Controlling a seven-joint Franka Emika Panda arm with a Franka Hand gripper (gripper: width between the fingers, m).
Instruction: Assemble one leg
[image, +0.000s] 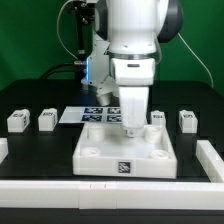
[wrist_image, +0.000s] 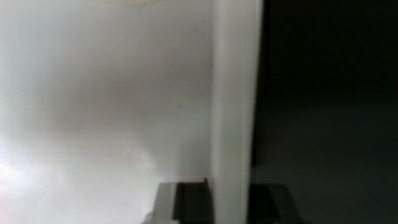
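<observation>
Four small white legs stand on the black table in the exterior view: two at its left (image: 17, 121) (image: 47, 120) and two at its right (image: 157, 118) (image: 186, 121). The large square white piece (image: 100, 152) with round corner sockets lies at the front. My gripper (image: 133, 127) reaches down onto its far edge, right of the middle, next to the nearer right-hand leg. In the wrist view the dark fingers (wrist_image: 183, 205) sit on either side of a white upright strip (wrist_image: 235, 100), the piece's edge, with no gap. No leg shows in the wrist view.
The marker board (image: 92, 115) lies behind the square piece, left of the gripper. A white fence (image: 110, 188) runs along the front, with short arms at both sides (image: 210, 155). The square piece lies just behind the front fence.
</observation>
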